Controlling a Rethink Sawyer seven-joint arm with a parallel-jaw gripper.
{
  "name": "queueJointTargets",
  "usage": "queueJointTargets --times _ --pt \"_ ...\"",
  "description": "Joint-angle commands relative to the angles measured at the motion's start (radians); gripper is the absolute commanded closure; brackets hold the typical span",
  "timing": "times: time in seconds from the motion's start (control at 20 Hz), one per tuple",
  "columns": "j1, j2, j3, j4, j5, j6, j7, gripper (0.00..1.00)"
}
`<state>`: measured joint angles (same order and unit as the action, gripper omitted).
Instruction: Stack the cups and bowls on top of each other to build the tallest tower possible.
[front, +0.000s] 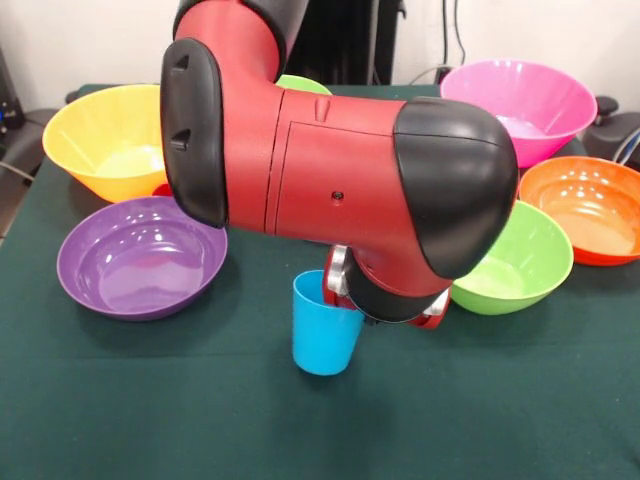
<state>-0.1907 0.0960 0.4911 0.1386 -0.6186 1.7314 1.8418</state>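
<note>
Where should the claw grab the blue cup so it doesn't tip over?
Probably at the rim of the sky-blue cup, coming straight down from above. It stands upright with its open mouth up and narrows toward the base, so the top edge is the widest part to pinch, one finger inside and one outside. The arm already hangs over it; the claw itself is hidden.

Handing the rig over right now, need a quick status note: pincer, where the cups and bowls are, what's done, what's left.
Pincer: hidden behind the arm, which is low over the table's middle; open or shut cannot be told.

Sky-blue cup: upright on the green cloth, directly under the wrist, nothing stacked on it.

Bowls, all separate and upright: purple bowl and yellow-orange bowl at picture left; pink bowl, orange bowl and lime green bowl at right. A second green rim peeks over the arm.

Red cup, small bowls: not visible.

Done: no stack in sight. Left: the whole tower.
</note>
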Motion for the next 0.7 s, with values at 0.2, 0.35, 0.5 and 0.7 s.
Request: queueJointTargets --times 0.2,0.35,0.5,0.7 --pt "-0.04 -0.026 0.247 0.031 -0.213 0.158 -0.158 1.0" --pt "-0.047 -0.039 0.27 0.044 -0.234 0.184 -0.149 1.0" --pt "-0.055 -0.044 0.278 0.058 -0.241 0.187 -0.139 1.0" --pt "-0.062 -0.056 0.272 0.082 -0.231 0.189 -0.133 1.0"
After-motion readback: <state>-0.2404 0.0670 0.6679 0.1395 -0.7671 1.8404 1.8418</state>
